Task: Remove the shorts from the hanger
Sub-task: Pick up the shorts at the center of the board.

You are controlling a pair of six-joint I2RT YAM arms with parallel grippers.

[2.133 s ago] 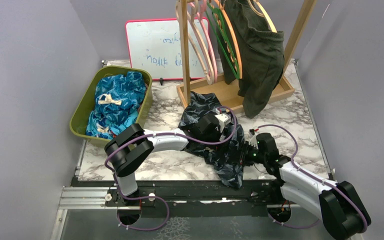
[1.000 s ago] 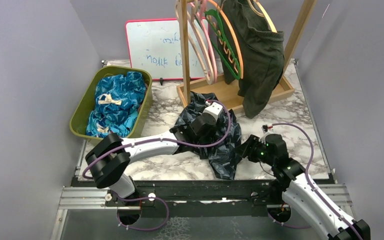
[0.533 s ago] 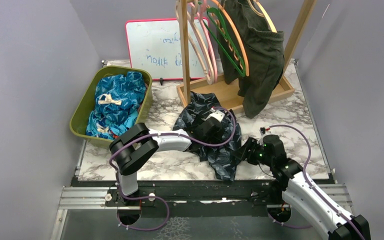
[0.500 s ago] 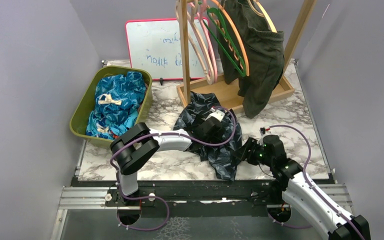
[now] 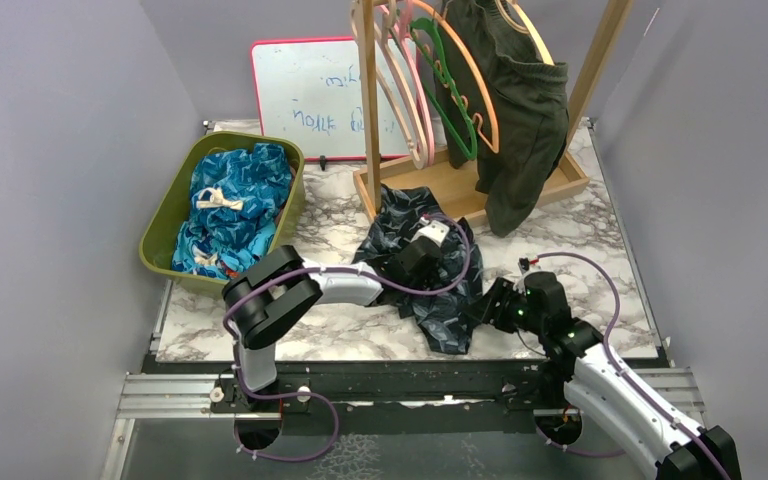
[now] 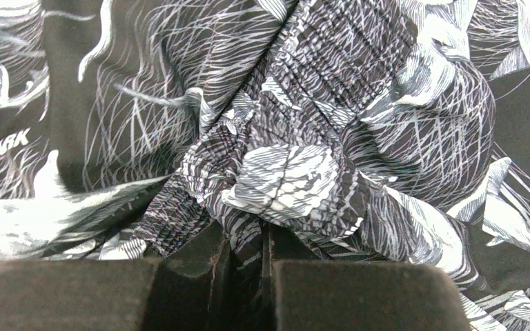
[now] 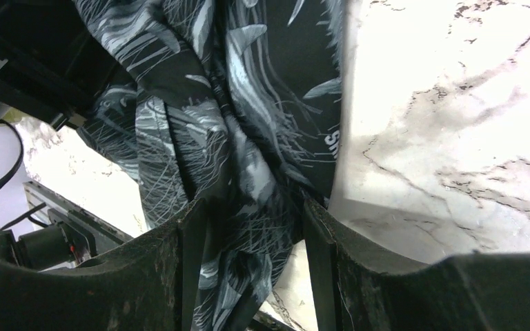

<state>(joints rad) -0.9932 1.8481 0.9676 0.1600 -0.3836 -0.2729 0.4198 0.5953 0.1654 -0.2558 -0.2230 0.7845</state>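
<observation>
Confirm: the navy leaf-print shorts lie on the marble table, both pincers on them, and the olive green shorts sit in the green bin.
Not quite. The olive green shorts hang on the wooden rack, not in the green bin; the top external view shows it. The navy leaf-print shorts do lie on the marble table, left pincer and right pincer on them.

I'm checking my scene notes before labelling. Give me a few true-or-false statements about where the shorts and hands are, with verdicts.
1. The dark olive green cloth shorts hang on the wooden rack. True.
2. The left hand is pinched on the dark navy leaf-print shorts. True.
3. The navy shorts lie in the green plastic bin. False: they lie on the marble table; the green plastic bin holds blue print shorts.
4. The right hand is over bare table. False: navy cloth fills the gap between its fingers.
</observation>
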